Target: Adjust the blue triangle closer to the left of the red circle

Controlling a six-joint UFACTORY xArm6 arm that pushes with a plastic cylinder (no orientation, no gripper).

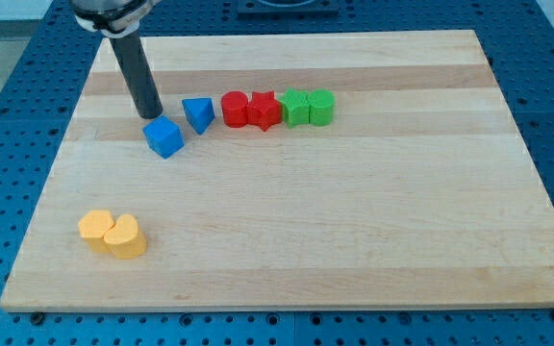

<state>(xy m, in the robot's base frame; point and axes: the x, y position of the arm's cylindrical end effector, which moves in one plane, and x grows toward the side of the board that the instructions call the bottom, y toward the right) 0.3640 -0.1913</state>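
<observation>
The blue triangle (198,114) lies on the wooden board, just left of the red circle (234,109), with a small gap between them. My tip (149,116) stands at the view's upper left, left of the blue triangle and just above the blue cube (164,137), close to that cube's top left corner. The rod rises from the tip toward the view's top left.
A red star (264,110) touches the red circle on its right, followed by a green star (296,108) and a green round block (320,107) in one row. Two yellow blocks (113,234) sit together at the view's lower left. The board edge (287,308) runs along the bottom.
</observation>
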